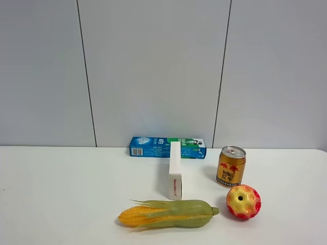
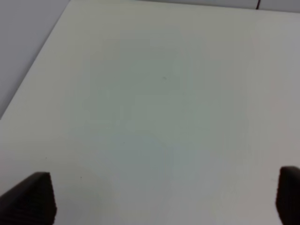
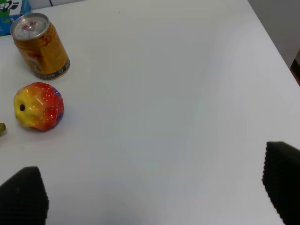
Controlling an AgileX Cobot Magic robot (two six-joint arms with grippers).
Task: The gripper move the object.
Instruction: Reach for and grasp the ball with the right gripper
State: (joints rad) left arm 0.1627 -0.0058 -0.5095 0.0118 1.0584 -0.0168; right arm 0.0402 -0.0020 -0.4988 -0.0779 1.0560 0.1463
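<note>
Of my left gripper (image 2: pixel 159 197) only two black ribbed fingertips (image 2: pixel 29 199) show, cropped at the frame edge, in a soft view. My right gripper (image 3: pixel 152 190) is cropped likewise. The upright white carton (image 1: pixel 175 168) hides the middle of the long blue-green cardboard box (image 1: pixel 148 146) at its twelve o'clock; the box's print is too small to read. At nine o'clock from the dimpled red-yellow ball (image 3: pixel 38 106), only the green stem tip of the yellow corn cob (image 3: pixel 1 127) enters my right wrist view.

The white table (image 1: pixel 61 194) is seen from high in front, facing the grey wall (image 1: pixel 153 66). Wrist cameras are aimed obliquely across the table; the gold drink can (image 3: pixel 41 47) and dimpled rainbow ball (image 3: pixel 38 106) beyond the right gripper (image 3: pixel 153 192) are shared.
</note>
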